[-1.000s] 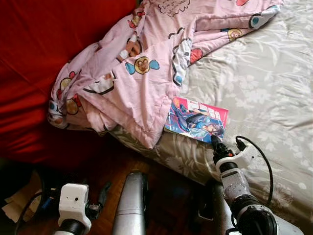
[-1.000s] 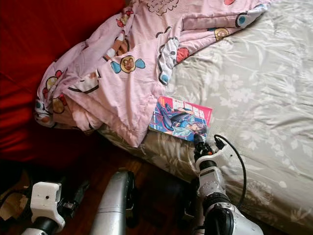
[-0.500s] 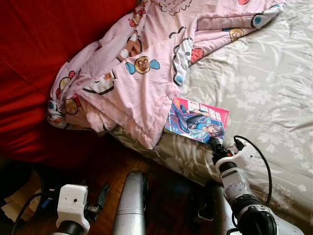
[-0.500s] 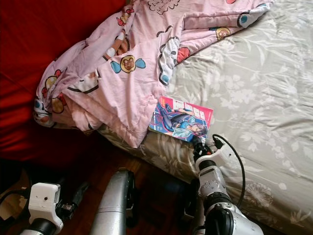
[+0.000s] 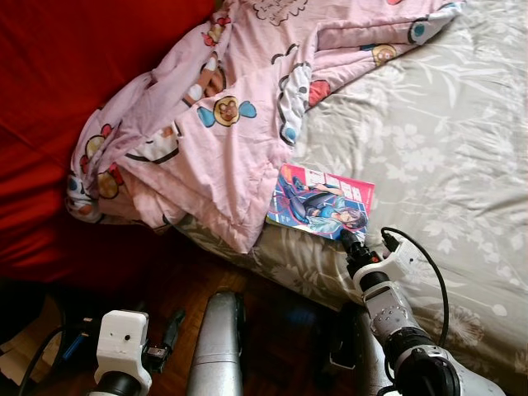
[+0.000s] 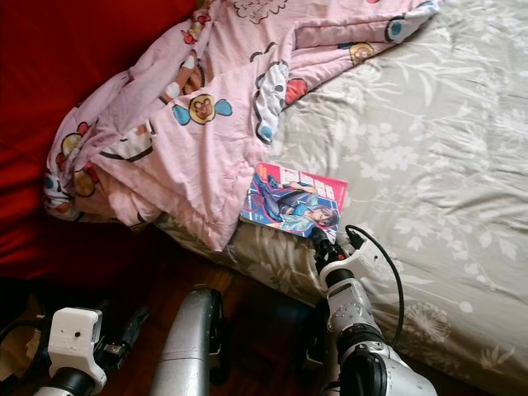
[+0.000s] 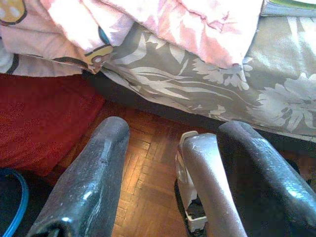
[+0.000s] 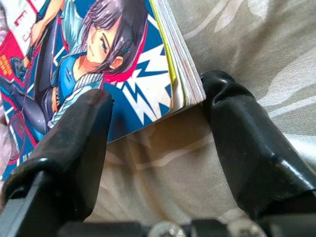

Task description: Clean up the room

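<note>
A comic book [image 5: 320, 201] with a bright pink and blue cover lies flat on a bed [image 5: 445, 140], near the bed's front edge. The bed has a grey sheet with a pale flower print. A crumpled pink blanket [image 5: 223, 124] printed with cartoon faces lies just beside the book and hangs over the bed's edge toward a red cloth [image 5: 58, 99] on the left.

The right gripper [image 5: 351, 244] reaches onto the sheet at the book's near corner. In the right wrist view its jaws stand apart, one black finger [image 8: 74, 148] lying over the cover and the other finger [image 8: 247, 148] on the sheet just past the page edges, so the corner of the book sits between them.

The left gripper [image 7: 168, 177] hangs high over the dark wooden floor [image 7: 143, 197] beside the bed, jaws apart and holding nothing.
</note>
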